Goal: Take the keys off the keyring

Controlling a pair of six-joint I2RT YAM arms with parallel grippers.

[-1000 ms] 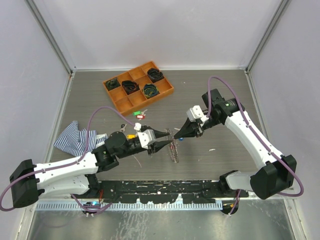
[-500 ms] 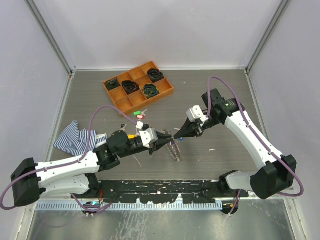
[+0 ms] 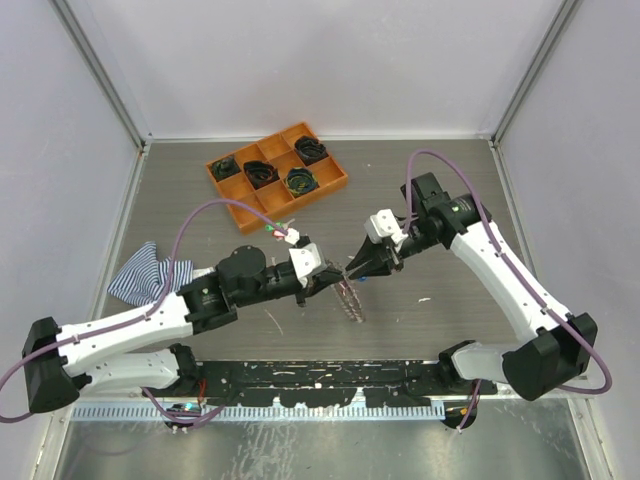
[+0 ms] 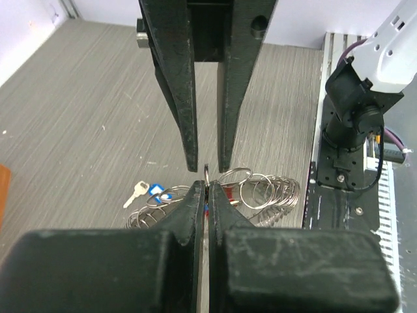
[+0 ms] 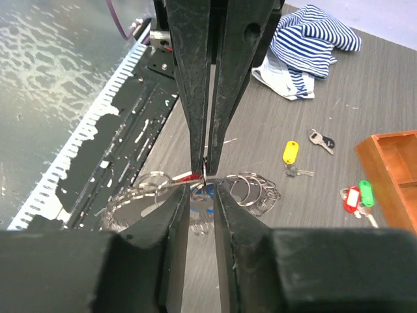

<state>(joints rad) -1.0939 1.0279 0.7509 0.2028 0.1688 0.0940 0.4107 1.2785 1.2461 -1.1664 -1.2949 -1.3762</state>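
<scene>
Pale walls box in a grey wood-grain table [image 3: 450, 190], and nearly all that matters is crowded into one small spot at its middle. The keyring [image 3: 350, 300] is there, between the two claws. From overhead it is only a thin grey smear, and its silvery loops cannot be counted.

The left claw [image 4: 206, 190] is pinched fully together on one thin wire loop of the keyring, which pokes up between its tips. The right claw [image 4: 207, 166] meets it tip to tip, fingers a narrow gap apart. The top of the loop reaches that gap, and no contact with either finger shows. The rest of the loops spread out below; the claws' own fingers hide much of them in both wrist views.

A blue-tagged key [image 4: 146, 190] lies right beside the loops, and whether it is threaded on one cannot be told. Well apart from the ring lie a yellow-tagged key [image 5: 290, 154] and a dark-tagged key [image 5: 322, 140]. Neither can be made out from above, where the left arm lies over that spot. The red- and green-tagged keys [image 5: 357, 194] sit just beside the orange tray [image 3: 245, 208], of which the right wrist view shows only a corner. Its far compartments hold black coiled bundles [image 3: 299, 181]. A striped cloth [image 3: 150, 275] is crumpled near the table's left edge, partly behind the left arm's cable.
</scene>
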